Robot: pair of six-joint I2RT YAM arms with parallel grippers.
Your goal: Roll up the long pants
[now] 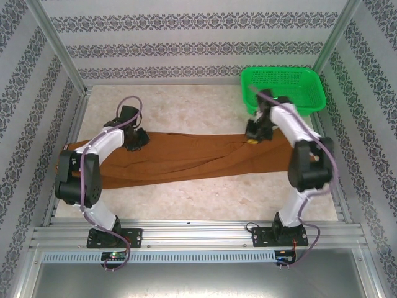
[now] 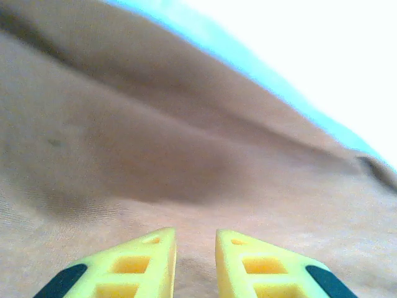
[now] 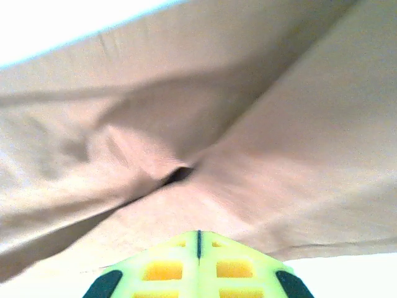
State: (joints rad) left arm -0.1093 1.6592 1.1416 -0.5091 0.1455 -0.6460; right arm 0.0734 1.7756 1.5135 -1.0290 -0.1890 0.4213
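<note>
A green basket point(image 1: 291, 87) stands just beyond the right fingers point(image 1: 252, 139) and slightly to their right, close against the patterned wall point(image 1: 186, 49). Pale, mottled table point(image 1: 186, 112) spreads beyond the left fingers point(image 1: 138, 143) and between both pairs — a metal rail point(image 1: 198, 234) runs well behind them.

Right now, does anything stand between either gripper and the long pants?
Nothing visible does. The left gripper, fingers slightly apart, and the right gripper, fingers together, both sit right at the bare cloth of the long pants. The green basket stands in the far right corner, beyond the pants.
</note>
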